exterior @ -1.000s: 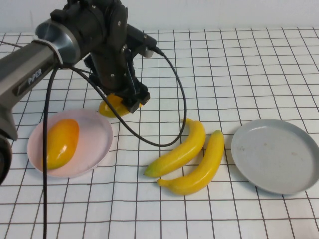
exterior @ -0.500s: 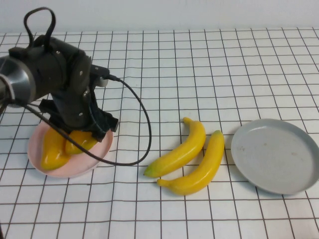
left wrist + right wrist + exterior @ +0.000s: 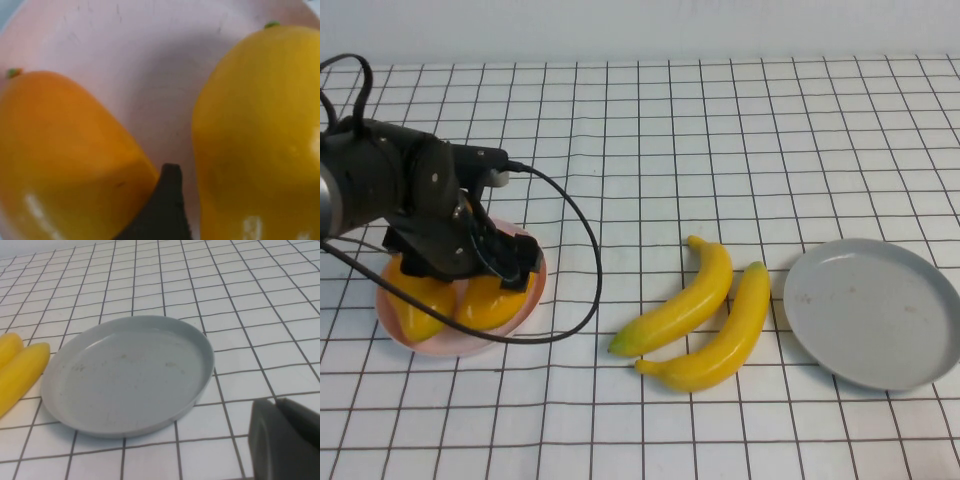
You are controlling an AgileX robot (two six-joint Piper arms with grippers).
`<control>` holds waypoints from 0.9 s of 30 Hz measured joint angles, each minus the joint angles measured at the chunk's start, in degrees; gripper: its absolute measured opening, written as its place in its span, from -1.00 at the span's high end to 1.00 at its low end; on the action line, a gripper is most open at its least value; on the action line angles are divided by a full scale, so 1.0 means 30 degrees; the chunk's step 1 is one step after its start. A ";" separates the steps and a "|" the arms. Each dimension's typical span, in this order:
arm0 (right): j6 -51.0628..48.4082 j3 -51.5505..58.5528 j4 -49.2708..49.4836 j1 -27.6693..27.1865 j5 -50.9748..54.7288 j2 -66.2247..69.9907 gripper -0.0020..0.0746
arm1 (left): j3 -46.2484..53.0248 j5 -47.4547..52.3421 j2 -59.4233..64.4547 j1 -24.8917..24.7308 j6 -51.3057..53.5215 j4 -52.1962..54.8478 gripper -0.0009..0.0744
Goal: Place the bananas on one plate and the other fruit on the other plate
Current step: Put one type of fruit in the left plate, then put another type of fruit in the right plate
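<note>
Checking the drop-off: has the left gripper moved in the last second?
Yes. The left gripper came from behind the pink plate to low over it, by both mangoes. Right gripper sits beside the grey-blue plate.

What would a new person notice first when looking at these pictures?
First, the left gripper low over the pink plate at the table's left, with two mangoes lying side by side on the plate. Next, two bananas lie together on the checked cloth in the middle, not yet on any plate. The grey-blue plate sits empty on the right, and the right gripper waits near it, seen only from its own wrist camera.
</note>
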 joint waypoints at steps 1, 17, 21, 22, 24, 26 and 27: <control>0.0000 0.0000 0.0000 0.0000 0.0000 0.0000 0.99 | 0.0000 0.0000 -0.0148 0.0000 0.0195 -0.0071 -0.80; 0.0000 0.0000 0.0000 0.0000 0.0000 0.0000 0.99 | 0.1479 -0.0414 -0.8322 -0.1373 0.2698 -0.0418 -0.14; 0.0000 0.0000 0.0000 0.0000 0.0000 0.0000 0.99 | 0.3817 -0.1156 -1.1262 -0.1917 0.2698 -0.0909 0.73; 0.0000 0.0000 0.0000 0.0000 0.0000 0.0000 0.99 | 0.4345 -0.1247 -1.2126 -0.1957 0.2491 -0.1051 0.80; 0.0000 0.0000 0.0000 0.0000 0.0000 0.0000 0.99 | 0.5588 -0.1103 -1.3976 -0.2038 0.1650 -0.1172 0.90; 0.0000 0.0000 0.0000 0.0000 0.0000 0.0000 0.99 | 0.6660 -0.0876 -1.5788 -0.2038 0.1238 -0.1183 0.94; 0.0000 0.0000 0.0000 0.0000 0.0000 0.0000 0.99 | 0.7129 -0.0822 -1.6819 -0.2038 0.1206 -0.1217 0.96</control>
